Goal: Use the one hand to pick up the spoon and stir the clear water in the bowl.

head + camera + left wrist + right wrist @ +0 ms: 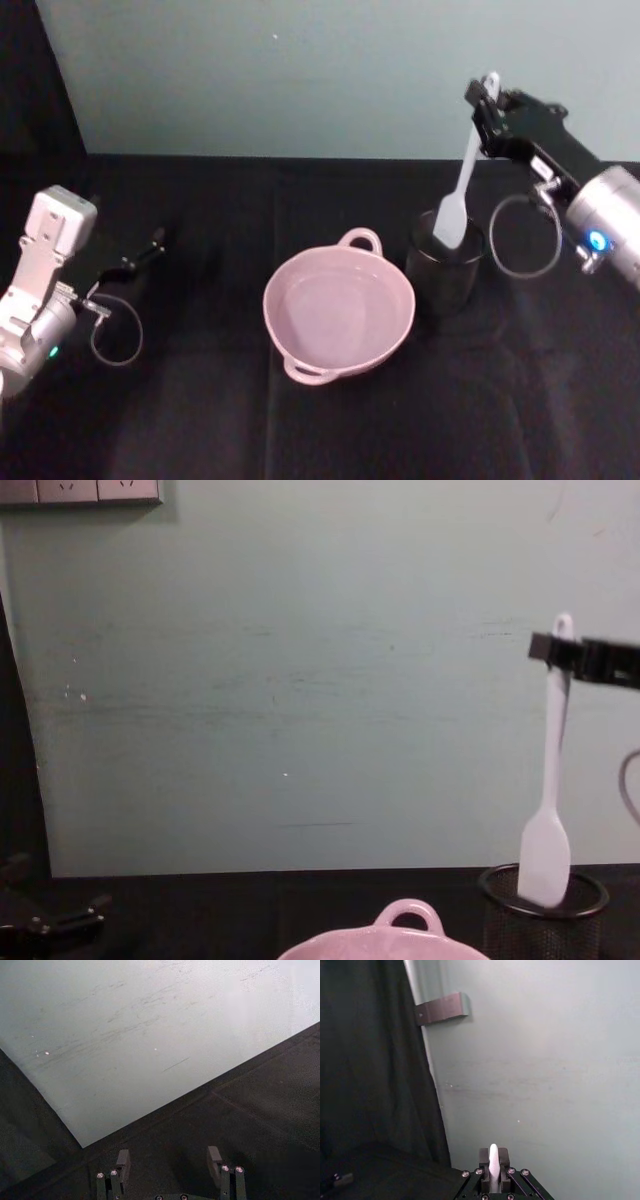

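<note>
The black tabletop (300, 440) carries everything, with the pinkish bowl (338, 312) at its middle, holding clear water, and the black mesh cup (445, 268) just beside it on my right. My right pincer (487, 108) is clamped on the spoon (462, 180) near the holed end of its handle, high above the cup, and the spoon hangs nearly upright with its flat head at the cup's rim, barely clear of it if at all. My worry starts there: if I lower the spoon into the cup off-centre, the head may catch the mesh rim and tip the cup. The grip is so far up the handle that the spoon could pivot or slip if the head meets the rim on its way in. Dropping too hard could also nudge the cup. My left pincer (169, 1159) rests apart at the left of the tabletop, holding nothing.
</note>
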Controlling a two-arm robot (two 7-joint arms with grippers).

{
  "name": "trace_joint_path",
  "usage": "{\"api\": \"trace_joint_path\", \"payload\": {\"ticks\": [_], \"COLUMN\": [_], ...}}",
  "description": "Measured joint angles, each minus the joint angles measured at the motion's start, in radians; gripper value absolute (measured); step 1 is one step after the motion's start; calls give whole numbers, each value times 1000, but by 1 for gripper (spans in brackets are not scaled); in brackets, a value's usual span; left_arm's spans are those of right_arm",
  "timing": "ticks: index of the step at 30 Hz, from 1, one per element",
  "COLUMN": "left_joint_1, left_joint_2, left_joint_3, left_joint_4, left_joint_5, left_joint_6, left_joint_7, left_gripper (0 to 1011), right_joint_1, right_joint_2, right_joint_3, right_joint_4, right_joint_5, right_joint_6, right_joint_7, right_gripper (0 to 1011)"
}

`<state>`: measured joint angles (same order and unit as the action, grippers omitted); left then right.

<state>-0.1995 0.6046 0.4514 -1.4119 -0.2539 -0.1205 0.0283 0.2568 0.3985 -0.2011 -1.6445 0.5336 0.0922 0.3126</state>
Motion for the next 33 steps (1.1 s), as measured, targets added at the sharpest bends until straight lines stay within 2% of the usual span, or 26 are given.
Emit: {"api": "trace_joint_path", "payload": {"ticks": [5,13,18,33], "left_joint_1": [0,0,0,0], "left_joint_2": [0,0,0,0], "left_joint_3": [0,0,0,0], "left_joint_4": [0,0,0,0], "left_joint_5": [0,0,0,0], "left_joint_6": [0,0,0,0], "left_joint_7": [0,0,0,0], "left_gripper": [1011,1011,1011,1011], "right_joint_1": [-16,-25,4,73], "right_joint_2": [-25,-37,-23,-3], "right_joint_3": [16,23,15,-27], "right_joint_4": [52,113,183,321], "right_joint_5": [54,125,178,276], "right_joint_6": [-25,-29,-12,26], "right_joint_7": [4,23,75,168], "right_gripper": [117,116,117,116]}}
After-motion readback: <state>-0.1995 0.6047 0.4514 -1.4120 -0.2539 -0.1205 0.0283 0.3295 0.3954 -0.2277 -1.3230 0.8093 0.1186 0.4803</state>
